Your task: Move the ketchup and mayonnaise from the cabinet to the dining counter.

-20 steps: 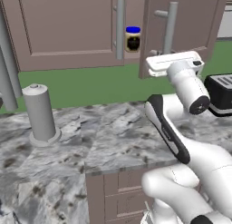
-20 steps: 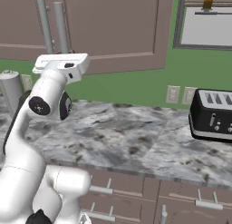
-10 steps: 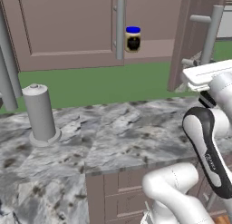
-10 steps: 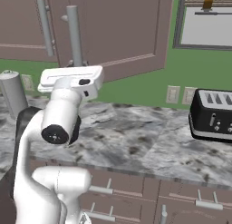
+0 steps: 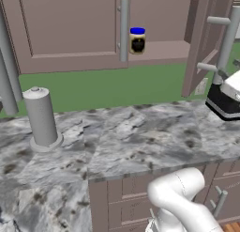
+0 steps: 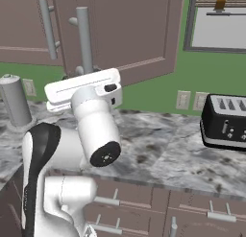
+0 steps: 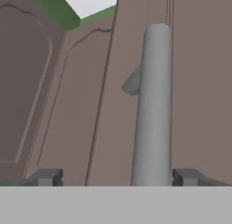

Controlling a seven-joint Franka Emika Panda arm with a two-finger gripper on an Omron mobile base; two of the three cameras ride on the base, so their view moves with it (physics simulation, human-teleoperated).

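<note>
The mayonnaise [image 5: 137,40], a dark jar with a blue lid, stands on the inner shelf of the cabinet [image 5: 159,51]. The cabinet's right door [image 5: 205,38] is swung open. The ketchup is hidden and the dining counter is out of view. In the hand view my gripper [image 7: 118,177] is open, its fingertips [image 7: 49,177] spread wide on either side of the door's grey bar handle [image 7: 153,105]. The right tip is close beside the bar and the left tip is well clear of it. My white hand [image 6: 84,88] hangs just under that handle [image 6: 83,39] in the right base view.
A grey cylinder [image 5: 41,116] stands on the marbled worktop [image 5: 136,142] at the left. A black toaster [image 6: 225,122] sits on it at the right. The cabinet's left door [image 5: 65,29] is closed. Drawers [image 6: 144,202] run below the worktop.
The arm swung right and drew the right cabinet door wider open, baring more of the shelf with the mayonnaise. The jaws, shut on the handle before, have spread wide.
</note>
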